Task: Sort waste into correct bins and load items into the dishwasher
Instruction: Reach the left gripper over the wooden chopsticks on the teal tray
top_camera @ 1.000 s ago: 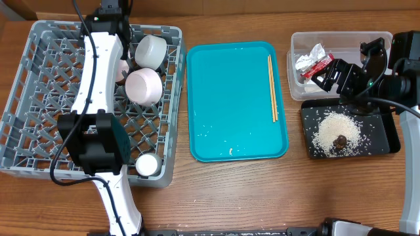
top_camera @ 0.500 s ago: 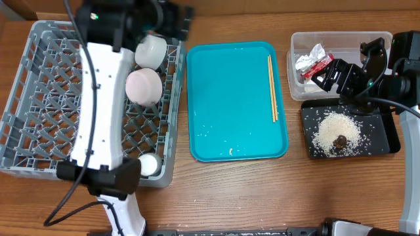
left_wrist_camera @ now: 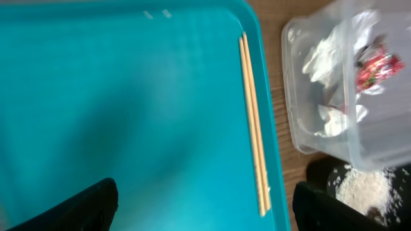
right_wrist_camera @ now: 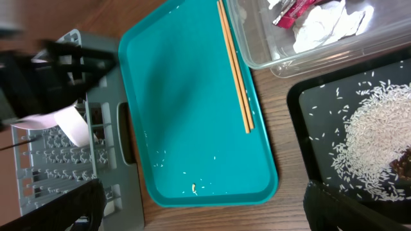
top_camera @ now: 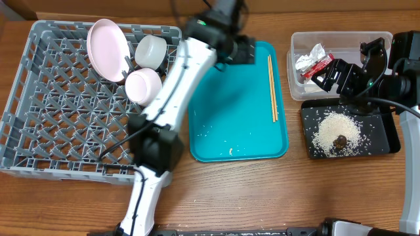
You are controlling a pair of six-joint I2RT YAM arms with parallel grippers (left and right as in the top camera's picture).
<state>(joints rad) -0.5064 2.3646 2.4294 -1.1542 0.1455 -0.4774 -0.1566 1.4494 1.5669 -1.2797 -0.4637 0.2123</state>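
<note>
The wooden chopsticks (top_camera: 272,88) lie along the right edge of the teal tray; they also show in the left wrist view (left_wrist_camera: 253,122) and the right wrist view (right_wrist_camera: 234,67). My left gripper (top_camera: 244,51) (left_wrist_camera: 205,212) hovers over the tray's far part, open and empty. The red-and-silver wrapper (top_camera: 314,62) (left_wrist_camera: 376,67) lies in the clear tub (top_camera: 367,40). Rice (top_camera: 336,130) with a brown lump (top_camera: 340,140) lies in the black tray (top_camera: 388,141). My right gripper (top_camera: 326,74) (right_wrist_camera: 205,215) is open and empty, above the near edge of the clear tub. The plate (top_camera: 108,49) and two bowls (top_camera: 150,50) (top_camera: 143,85) stand in the grey rack (top_camera: 39,131). The cup is hidden.
The teal tray (top_camera: 230,111) sits between the rack and the bins, with a few stray rice grains near its front edge (right_wrist_camera: 192,187). My left arm (top_camera: 177,85) crosses the rack's right wall. Bare wooden table (top_camera: 262,196) lies in front.
My left arm has swung right from over the rack to over the teal tray, uncovering the plate standing in the rack's far part. The right arm has not moved.
</note>
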